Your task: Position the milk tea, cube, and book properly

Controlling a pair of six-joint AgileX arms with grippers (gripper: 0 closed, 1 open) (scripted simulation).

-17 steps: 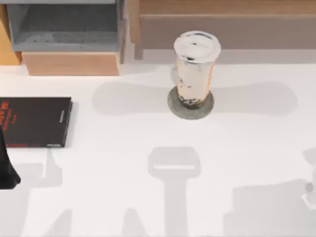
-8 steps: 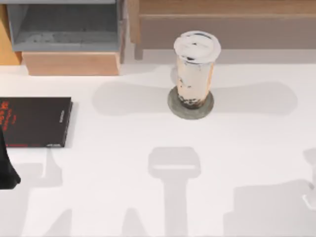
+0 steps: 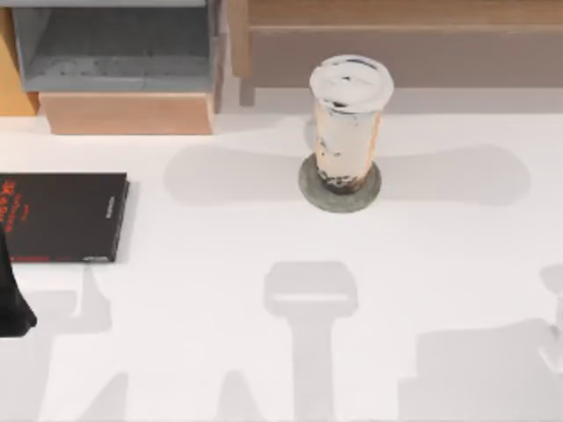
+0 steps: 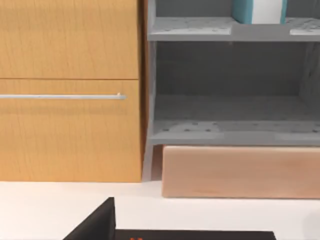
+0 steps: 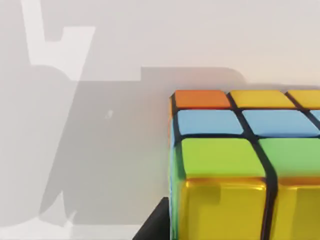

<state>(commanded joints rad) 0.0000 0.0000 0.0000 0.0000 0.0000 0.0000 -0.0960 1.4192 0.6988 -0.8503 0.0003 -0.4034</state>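
The white table (image 3: 220, 299) carries the grey shelf unit (image 4: 230, 90) at its far left, with the teal book (image 4: 257, 10) standing on an upper shelf. Before it lies a black book (image 3: 62, 215). Rightward, the milk tea (image 3: 347, 123) stands upright on 1 grey coaster (image 3: 310, 195). The cube (image 5: 245, 165) shows close in the right wrist view. I cannot tell either gripper's finger state.

Red lettering on the black book (image 3: 62, 216), too blurred to read.
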